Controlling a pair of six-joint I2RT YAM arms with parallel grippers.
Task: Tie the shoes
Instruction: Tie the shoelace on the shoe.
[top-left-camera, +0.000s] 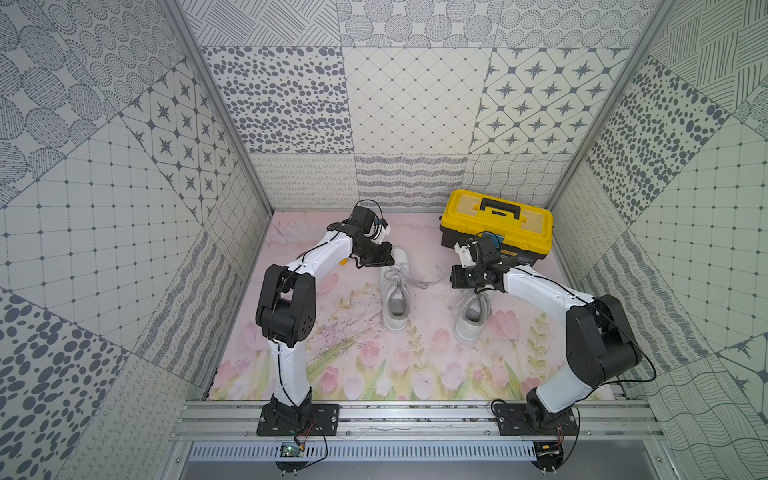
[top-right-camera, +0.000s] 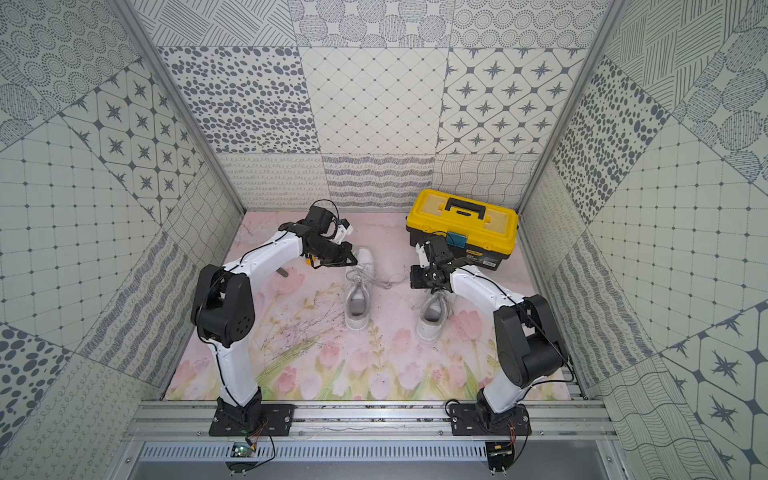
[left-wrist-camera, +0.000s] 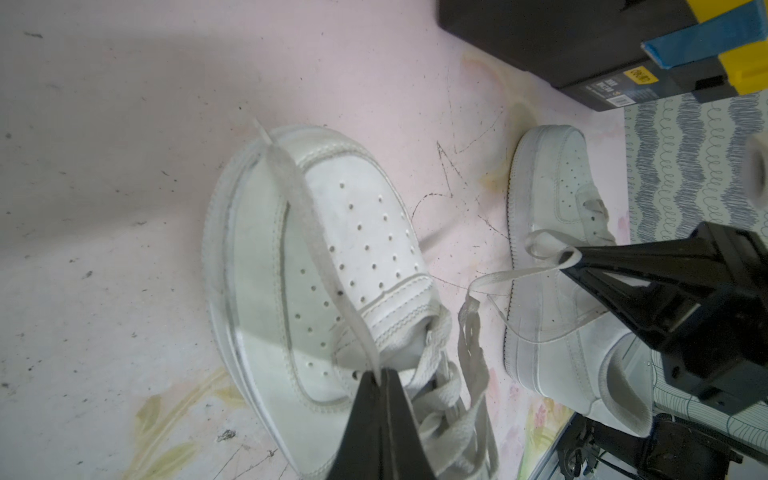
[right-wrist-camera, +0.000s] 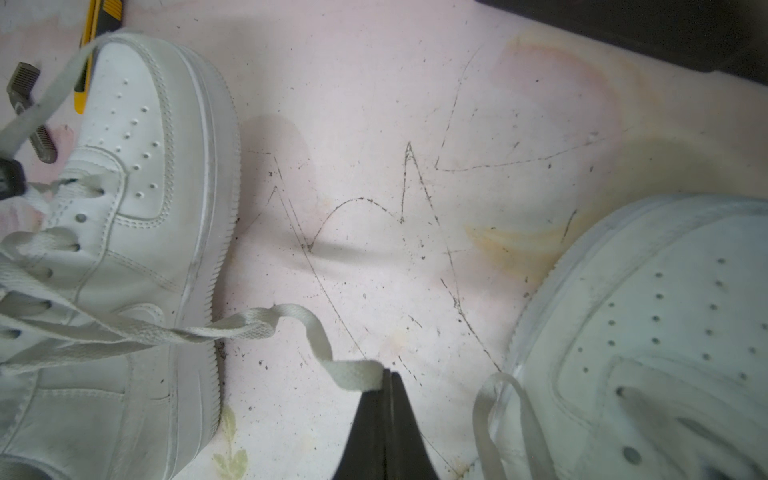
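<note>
Left gripper (left-wrist-camera: 380, 376) pinches one lace end (left-wrist-camera: 307, 224), right gripper (right-wrist-camera: 388, 376) the other lace end (right-wrist-camera: 357, 374) — two shoes (top-left-camera: 395, 299), one toolbox (top-left-camera: 496, 228).

Near half open, far half crowded
The tabletop (top-left-camera: 365, 374) along its near edge lies bare. Between left shoe (top-left-camera: 397, 307) and right shoe (top-left-camera: 471, 320) a lace (right-wrist-camera: 266, 324), pinched in the right gripper (right-wrist-camera: 388, 374), stretches across the gap; the toolbox (top-left-camera: 496, 224) fills the far right corner; a yellow knife (right-wrist-camera: 99, 14) lies beside the left shoe's toe.
</note>
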